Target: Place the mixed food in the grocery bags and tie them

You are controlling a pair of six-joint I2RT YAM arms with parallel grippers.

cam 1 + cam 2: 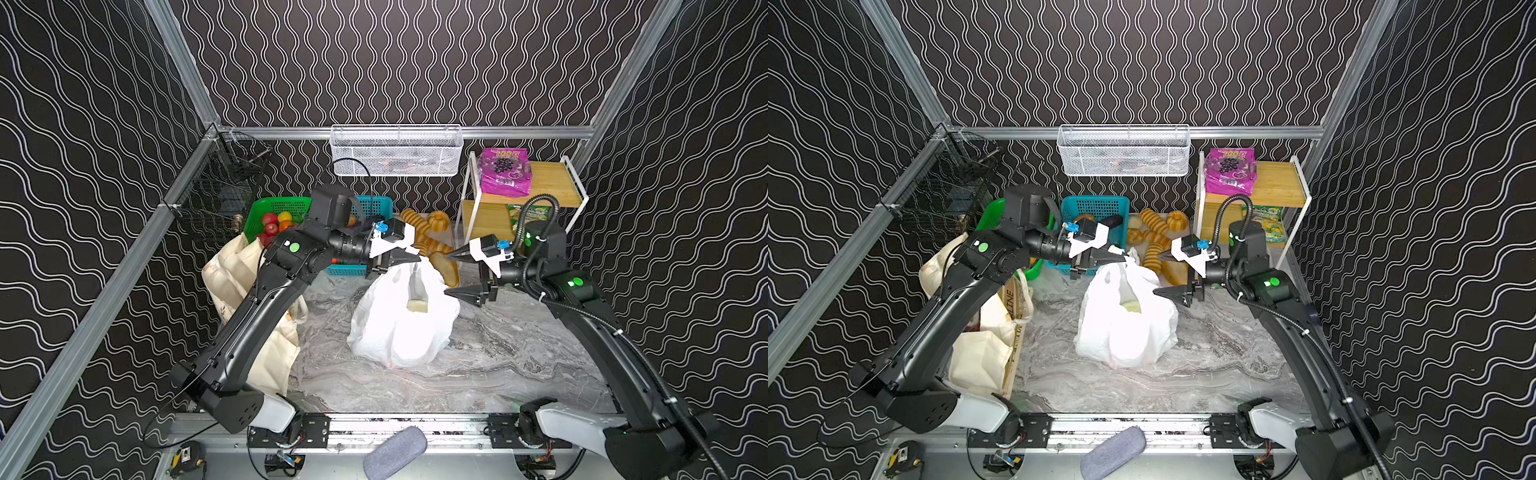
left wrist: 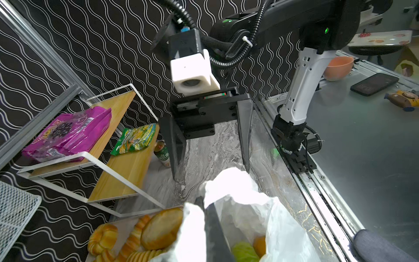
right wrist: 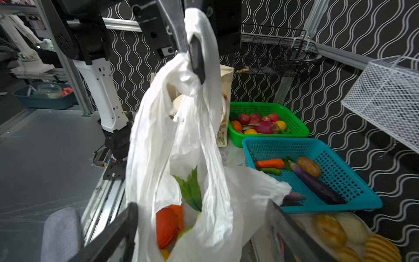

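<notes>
The white plastic grocery bag (image 1: 399, 320) (image 1: 1125, 324) stands mid-table with its loop handles pulled up. My left gripper (image 1: 417, 259) (image 1: 1123, 259) (image 2: 204, 204) is shut on the handles' top. Inside the bag I see an orange-red toy vegetable (image 3: 169, 224), green leaves (image 3: 190, 188) and a green cabbage (image 2: 244, 253). My right gripper (image 1: 446, 275) (image 1: 1158, 276) (image 3: 201, 206) stands open at the bag's right side, pinching nothing. The cream canvas tote (image 1: 241, 282) (image 1: 980, 357) lies under my left arm. The purple grape-print packet (image 1: 505, 172) (image 2: 68, 133) sits on the rack's top shelf.
A green basket (image 3: 267, 108) of toy fruit and a teal basket (image 3: 283, 141) of toy vegetables sit behind the bag. Golden breads (image 1: 436, 241) lie beside the wooden rack (image 1: 552, 183). A green snack packet (image 2: 136, 138) and a can (image 2: 162, 154) are low by the rack. A white wire basket (image 1: 395, 149) hangs on the back wall.
</notes>
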